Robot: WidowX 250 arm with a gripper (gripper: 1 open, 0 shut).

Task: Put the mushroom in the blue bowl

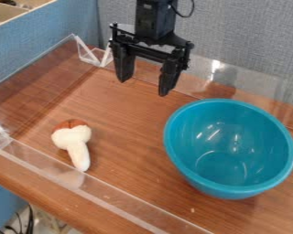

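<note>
Mushroom (73, 145) lies left of blue bowl (229, 146); clear walls (39, 69) surround, apparently; jaws released.

We count one small cream-white toy mushroom (73, 144), one large round glossy teal-blue plastic bowl (229, 147), and one black robot gripper (146, 84).

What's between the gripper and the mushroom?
Nothing: in the camera view, only bare wooden table lies between the open gripper and the mushroom.
</note>
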